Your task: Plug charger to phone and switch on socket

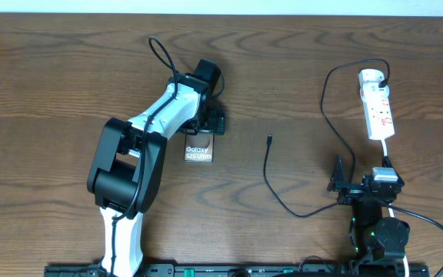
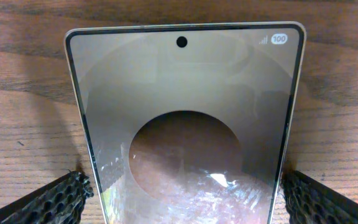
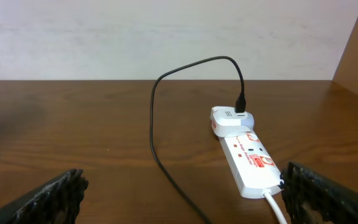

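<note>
The phone (image 1: pixel 198 148), a dark slab with white "Galaxy S25 Ultra" lettering, lies flat on the table left of centre. In the left wrist view the phone (image 2: pixel 185 93) fills the middle of the frame. My left gripper (image 1: pixel 210 123) is open, and its fingers (image 2: pixel 185 199) straddle the phone close to both long sides. The white socket (image 1: pixel 377 104) lies at the far right, with the charger's white plug (image 1: pixel 381 77) in its far end. The thin black cable loops down and back up to its loose tip (image 1: pixel 269 139), right of the phone. My right gripper (image 1: pixel 344 183) is open and empty (image 3: pixel 182 193), in front of the socket (image 3: pixel 248 155).
The socket's white cord (image 1: pixel 387 154) runs back toward my right arm's base. The charger cable (image 3: pixel 160 143) crosses the table in front of my right gripper. A pale wall stands behind the table's far edge (image 3: pixel 166 79).
</note>
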`<control>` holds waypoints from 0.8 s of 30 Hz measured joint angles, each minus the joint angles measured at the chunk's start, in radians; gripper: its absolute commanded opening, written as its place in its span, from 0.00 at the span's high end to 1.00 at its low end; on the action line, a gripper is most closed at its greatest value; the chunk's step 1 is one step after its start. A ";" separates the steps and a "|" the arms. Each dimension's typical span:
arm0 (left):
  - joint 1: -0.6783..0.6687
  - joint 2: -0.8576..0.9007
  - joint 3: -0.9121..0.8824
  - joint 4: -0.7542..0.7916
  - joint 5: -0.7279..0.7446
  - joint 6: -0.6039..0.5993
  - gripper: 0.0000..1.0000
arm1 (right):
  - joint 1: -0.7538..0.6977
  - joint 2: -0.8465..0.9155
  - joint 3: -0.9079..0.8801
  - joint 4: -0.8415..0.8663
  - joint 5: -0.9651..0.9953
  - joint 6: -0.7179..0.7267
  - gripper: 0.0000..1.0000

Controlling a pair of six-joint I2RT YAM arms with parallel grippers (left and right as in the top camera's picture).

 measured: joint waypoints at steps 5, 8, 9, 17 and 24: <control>0.000 0.000 0.000 0.005 -0.001 0.000 0.02 | 0.000 0.000 0.000 0.000 0.000 0.000 0.01; 0.000 0.000 0.000 0.006 -0.001 0.000 0.02 | 0.000 0.000 0.000 0.000 0.000 0.000 0.01; 0.000 0.000 0.000 0.006 -0.001 0.000 0.02 | 0.000 0.000 0.000 0.000 0.000 0.000 0.01; 0.000 0.000 0.000 0.016 -0.004 0.001 0.02 | 0.000 0.000 0.000 0.000 0.000 0.000 0.01; 0.000 0.000 0.000 0.016 -0.004 0.001 0.02 | 0.000 0.000 0.000 0.000 0.000 0.000 0.01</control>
